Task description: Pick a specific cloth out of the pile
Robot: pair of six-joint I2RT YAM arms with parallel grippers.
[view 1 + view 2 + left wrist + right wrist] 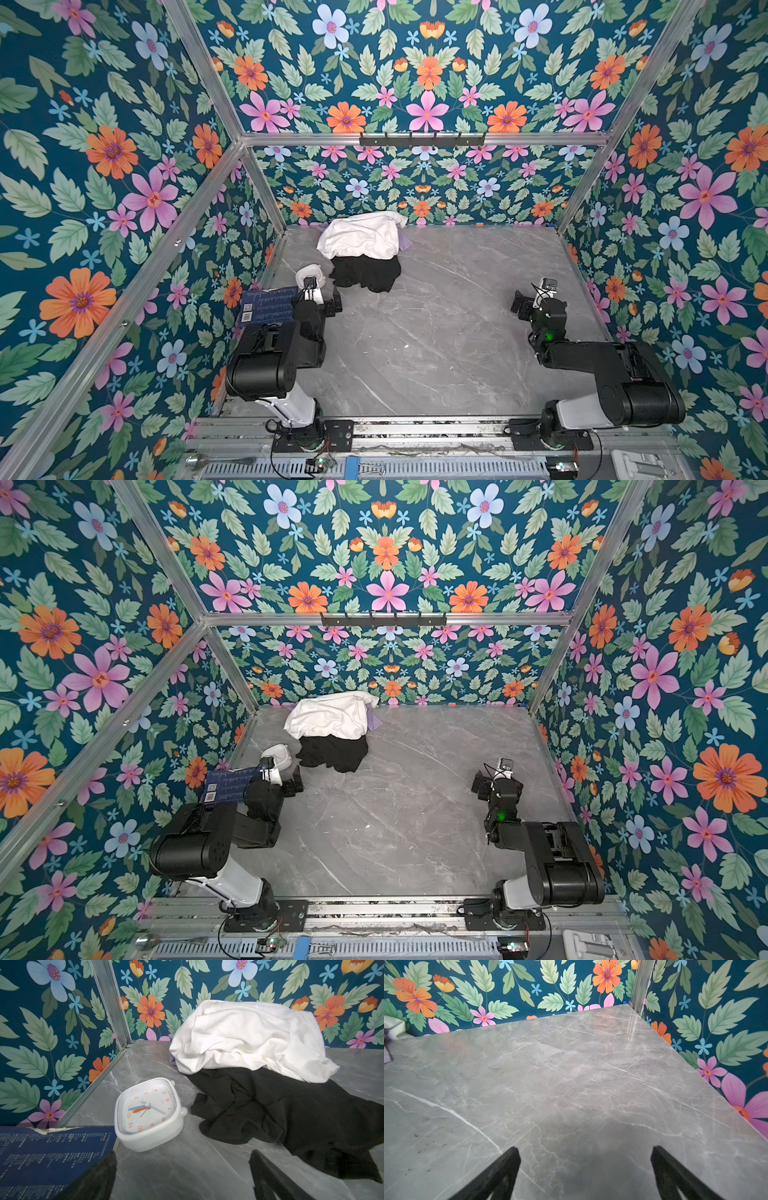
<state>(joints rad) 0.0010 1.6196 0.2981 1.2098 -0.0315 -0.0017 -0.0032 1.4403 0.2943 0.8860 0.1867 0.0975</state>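
The left gripper (182, 1153) hung just above the grey marble worktop (571, 1064) with its jaws spread wide and nothing between them. Only the two black fingertips (108, 1159) showed in its wrist view; the rest was cut off. The right gripper (585, 1148) was likewise wide apart and empty, over bare worktop near the right edge, well apart from the clothes.

Just beyond the left gripper lay the black cloth (291, 1109), crumpled, spilling from the pile (363, 249) towards the near edge. Its far part was hidden under the white garment (245, 1036), which lay on top. The lavender garment (405, 241) was almost wholly covered: only a sliver showed at each side of the white one. How it lay could not be made out. The pile sat against the far edge of the worktop, left of the middle.

Beside the black cloth, near the left edge, lay one white alarm clock (148, 1113) with orange numerals, apart from the cloth. In both top views the left wrist partly hid it. One dark blue printed package (41, 1157) lay at the left edge, partly covered by the arm, its small white text unreadable.

In all: two grippers, three garments, one clock, one package.
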